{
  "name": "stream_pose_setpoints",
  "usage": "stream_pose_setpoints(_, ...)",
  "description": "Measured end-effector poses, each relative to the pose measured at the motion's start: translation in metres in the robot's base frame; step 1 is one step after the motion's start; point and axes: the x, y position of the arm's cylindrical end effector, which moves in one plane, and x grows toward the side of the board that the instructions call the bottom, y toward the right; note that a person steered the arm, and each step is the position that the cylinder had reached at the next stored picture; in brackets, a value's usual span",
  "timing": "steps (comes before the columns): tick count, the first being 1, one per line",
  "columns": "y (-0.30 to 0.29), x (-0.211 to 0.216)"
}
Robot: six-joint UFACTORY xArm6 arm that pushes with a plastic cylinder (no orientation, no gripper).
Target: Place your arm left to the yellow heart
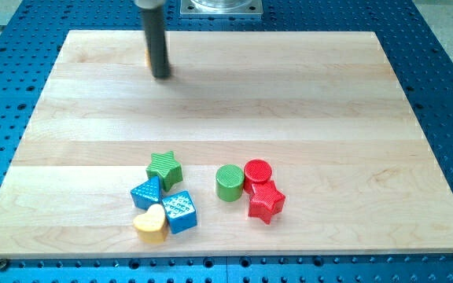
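Observation:
The yellow heart [151, 224] lies near the view's bottom edge of the wooden board, left of centre. It touches a blue cube [180, 211] on its right and a blue triangular block [146, 192] above it. A green star [164, 169] sits above those. My tip [161, 75] is at the end of the dark rod near the view's top left, far above the yellow heart and roughly in line with it. A small yellow-orange sliver shows just left of the rod, mostly hidden.
A green cylinder [230, 182], a red cylinder [258, 174] and a red star [266, 203] cluster to the right of the blue blocks. The wooden board [329, 102] rests on a blue perforated table [447, 79].

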Motion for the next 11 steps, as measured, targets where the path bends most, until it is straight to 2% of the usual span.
stream_pose_setpoints(1, 0.045, 0.014)
stream_pose_setpoints(2, 0.045, -0.026)
stream_pose_setpoints(3, -0.010, -0.034)
stream_pose_setpoints(4, -0.041, -0.026)
stream_pose_setpoints(5, -0.004, 0.057)
stream_pose_setpoints(6, -0.100, 0.159)
stream_pose_setpoints(7, -0.072, 0.304)
stream_pose_setpoints(8, -0.047, 0.332)
stream_pose_setpoints(9, -0.041, 0.332)
stream_pose_setpoints(11, 0.046, 0.326)
